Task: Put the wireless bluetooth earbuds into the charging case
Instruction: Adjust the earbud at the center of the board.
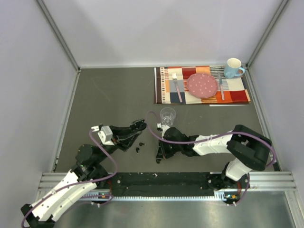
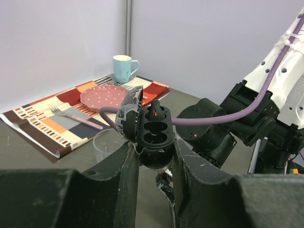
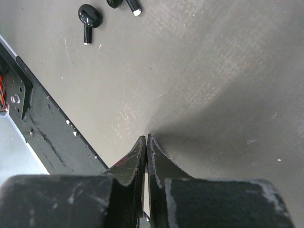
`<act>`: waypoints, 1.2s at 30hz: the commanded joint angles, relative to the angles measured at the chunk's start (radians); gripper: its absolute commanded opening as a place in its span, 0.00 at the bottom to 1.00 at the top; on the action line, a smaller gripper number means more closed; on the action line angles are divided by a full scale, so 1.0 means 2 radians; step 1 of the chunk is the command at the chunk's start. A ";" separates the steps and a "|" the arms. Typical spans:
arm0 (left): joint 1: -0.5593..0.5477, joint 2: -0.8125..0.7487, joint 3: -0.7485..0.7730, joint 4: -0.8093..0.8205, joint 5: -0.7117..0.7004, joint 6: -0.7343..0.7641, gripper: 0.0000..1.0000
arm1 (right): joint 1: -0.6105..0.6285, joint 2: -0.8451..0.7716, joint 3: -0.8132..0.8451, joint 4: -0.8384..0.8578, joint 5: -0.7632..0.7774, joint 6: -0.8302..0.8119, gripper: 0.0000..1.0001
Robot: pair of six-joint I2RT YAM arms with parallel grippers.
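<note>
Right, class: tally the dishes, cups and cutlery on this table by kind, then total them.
Plate: 1
Mug: 1
Clear cup: 1
Cutlery: 2, one on each side of the plate, the second here
Total: 5

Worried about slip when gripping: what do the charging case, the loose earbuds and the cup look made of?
The charging case: hard black plastic, semi-gloss, highlights on its lid. The earbuds: glossy black plastic, bright reflections on the shell. The cup: clear, see-through; plastic or glass, cannot tell which.
</note>
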 commanded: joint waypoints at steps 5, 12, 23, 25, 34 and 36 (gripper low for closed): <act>-0.001 -0.016 -0.003 0.002 -0.014 0.004 0.00 | 0.010 -0.011 -0.022 -0.030 0.020 0.026 0.00; -0.001 -0.022 -0.004 -0.001 -0.019 0.007 0.00 | -0.004 -0.064 -0.039 -0.033 0.041 0.038 0.00; -0.001 -0.022 -0.008 0.003 -0.021 0.004 0.00 | -0.036 -0.179 -0.098 -0.077 0.132 0.082 0.00; -0.001 -0.022 -0.009 0.003 -0.021 0.004 0.00 | -0.049 -0.201 -0.107 -0.089 0.151 0.097 0.00; 0.000 -0.022 -0.010 0.004 -0.018 0.001 0.00 | -0.146 -0.234 -0.135 -0.088 0.172 0.161 0.00; -0.001 -0.022 -0.010 0.004 -0.018 0.000 0.00 | -0.157 -0.241 -0.134 -0.108 0.185 0.175 0.00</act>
